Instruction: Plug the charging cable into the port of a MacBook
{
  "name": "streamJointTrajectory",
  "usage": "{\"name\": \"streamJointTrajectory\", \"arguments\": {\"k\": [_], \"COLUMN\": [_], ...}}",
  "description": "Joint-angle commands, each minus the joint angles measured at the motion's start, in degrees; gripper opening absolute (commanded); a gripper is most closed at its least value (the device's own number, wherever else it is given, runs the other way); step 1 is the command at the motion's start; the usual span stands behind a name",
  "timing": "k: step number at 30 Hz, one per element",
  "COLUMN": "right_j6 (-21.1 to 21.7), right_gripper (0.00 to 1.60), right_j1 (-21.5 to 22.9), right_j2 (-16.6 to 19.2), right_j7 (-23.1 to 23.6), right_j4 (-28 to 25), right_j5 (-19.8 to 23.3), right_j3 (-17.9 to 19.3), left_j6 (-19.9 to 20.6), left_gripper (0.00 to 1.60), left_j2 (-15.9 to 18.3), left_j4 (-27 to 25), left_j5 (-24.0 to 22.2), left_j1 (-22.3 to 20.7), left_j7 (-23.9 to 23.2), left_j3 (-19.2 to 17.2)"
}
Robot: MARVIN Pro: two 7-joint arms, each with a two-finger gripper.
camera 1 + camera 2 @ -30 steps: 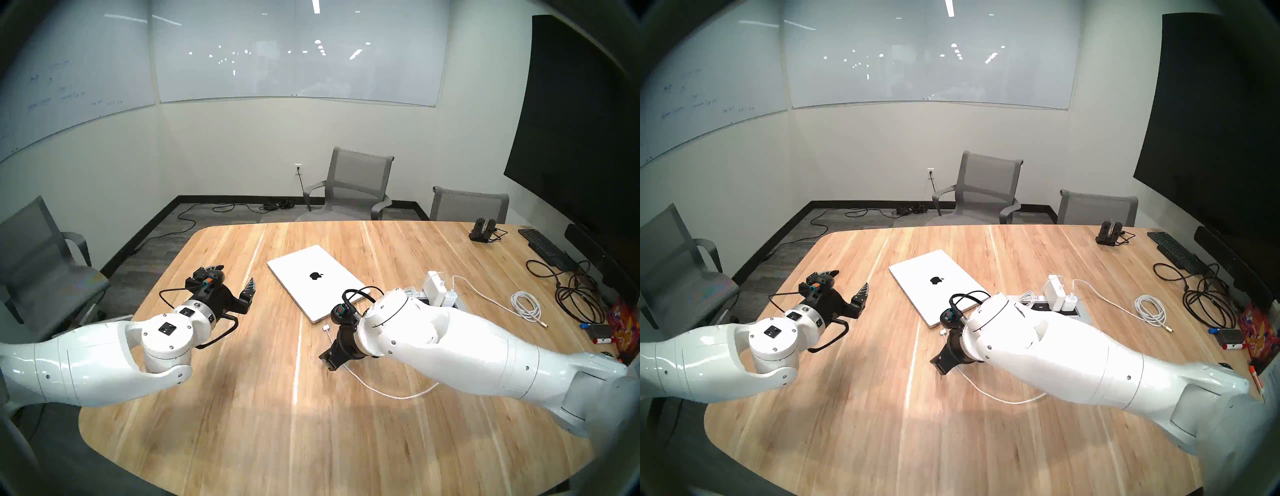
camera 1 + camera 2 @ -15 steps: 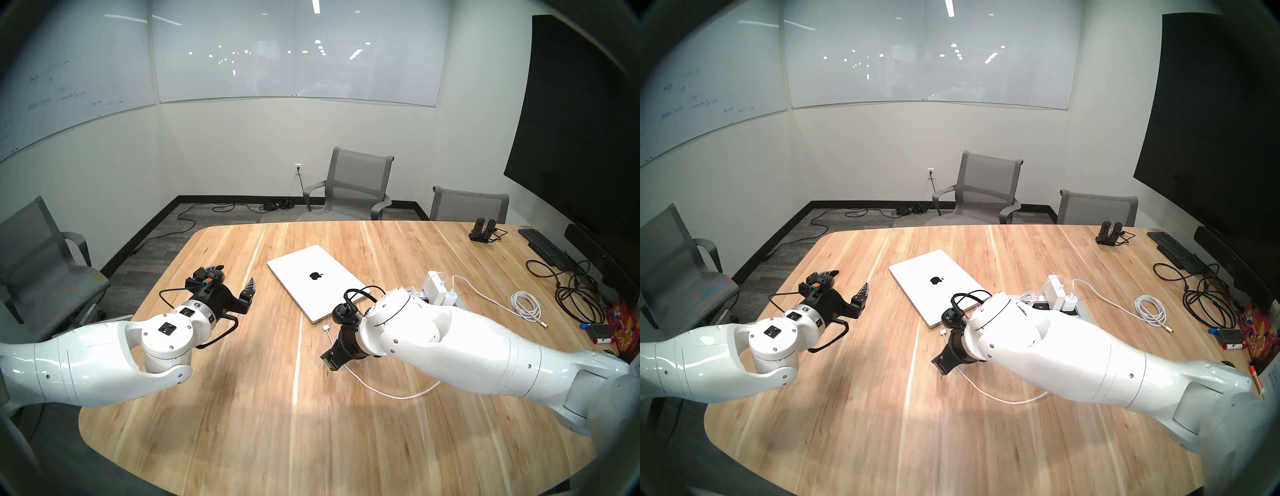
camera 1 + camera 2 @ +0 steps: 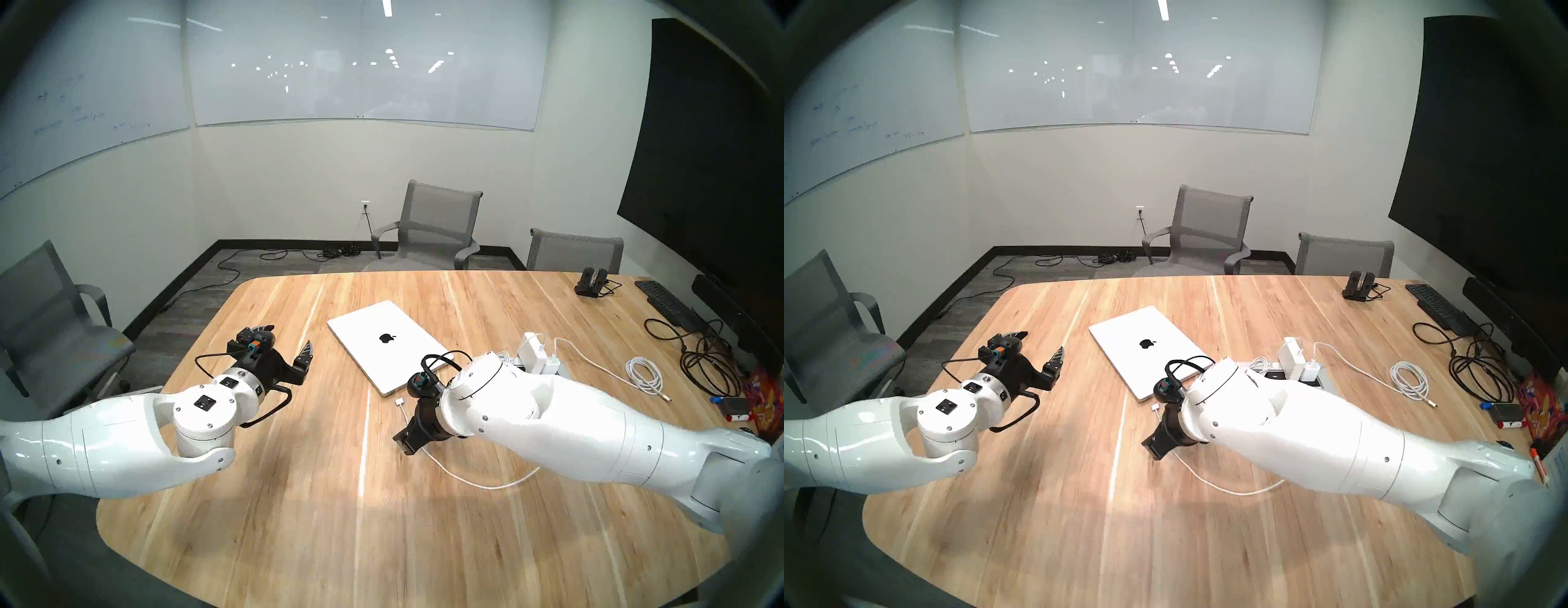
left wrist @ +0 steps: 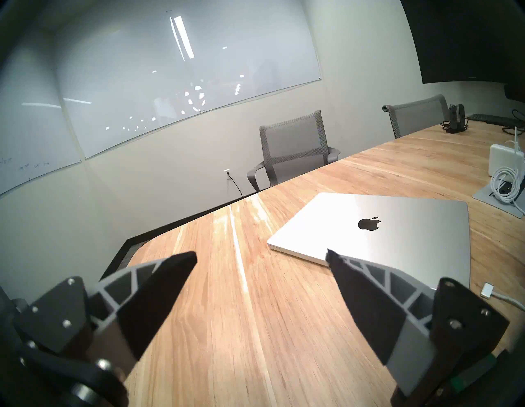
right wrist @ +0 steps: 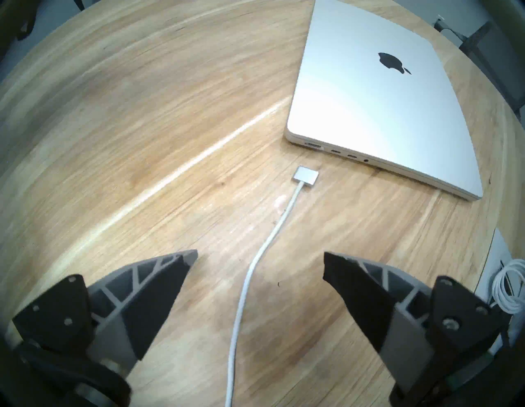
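Note:
The closed silver MacBook (image 3: 369, 327) lies mid-table, black apple logo up. Its port edge (image 5: 341, 152) faces my right gripper. The charging cable's flat silver connector (image 5: 306, 174) rests on the wood just short of that edge, touching nothing. Its white cord (image 5: 250, 272) runs back between the right fingers, lying on the table. My right gripper (image 5: 260, 253) hovers open above the cord, behind the connector, holding nothing. My left gripper (image 3: 289, 337) stands open and empty, left of the MacBook (image 4: 383, 241).
White power adapters (image 3: 535, 352) stand in a table socket right of the laptop. Further right lie a coiled white cable (image 3: 645, 373), tangled black cables (image 3: 704, 361) and a keyboard (image 3: 666, 301). Grey chairs (image 3: 432, 225) ring the wooden table (image 3: 297, 530).
My right arm has shifted very slightly, with its gripper staying over the cord. The left arm, cable and MacBook have not moved.

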Motion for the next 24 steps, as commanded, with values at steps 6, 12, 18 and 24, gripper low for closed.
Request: {"name": "streamJointTrajectory", "arguments": {"k": [6,12,18,24], "right_j6": [-0.14,-0.14,-0.14,-0.14], "right_gripper": [1.60,1.60,1.60,1.60], "right_j1": [1.12,1.19,1.26,1.32], "right_j2": [-0.14,-0.11,-0.10,-0.08], "right_j7": [-0.24,-0.28,-0.32,-0.35], "right_j4": [-0.64,-0.64,-0.64,-0.64], "right_j5": [-0.10,-0.03,0.05,0.11], "right_j3": [-0.15,-0.25,-0.33,-0.40], "left_j6": [-0.21,-0.21,-0.21,-0.21], "left_gripper": [1.60,1.60,1.60,1.60], "left_j2": [-0.08,-0.08,-0.08,-0.08], "left_j4": [-0.12,-0.12,-0.12,-0.12], "left_j5": [-0.14,-0.14,-0.14,-0.14], "left_j1": [-0.81,-0.81,-0.81,-0.81], "left_j7": [-0.08,-0.08,-0.08,-0.08], "left_j3": [-0.77,-0.77,-0.77,-0.77]}}
